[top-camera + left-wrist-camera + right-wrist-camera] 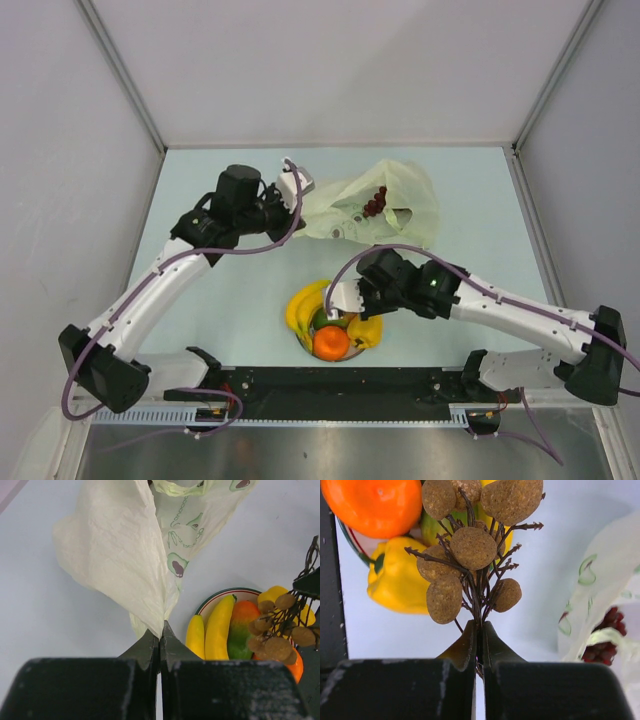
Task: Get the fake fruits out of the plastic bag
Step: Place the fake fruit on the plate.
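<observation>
My left gripper is shut on a pinched fold of the plastic bag, holding its left edge up. The pale bag lies at the back of the table, with a dark red grape bunch inside it, also in the right wrist view. My right gripper is shut on the stem of a brown round-fruit bunch, hanging just over the plate. On the plate lie bananas, a mango, an orange and a yellow fruit.
The plate sits close to the near edge, right in front of the black base rail. Grey walls enclose the table on the left, right and back.
</observation>
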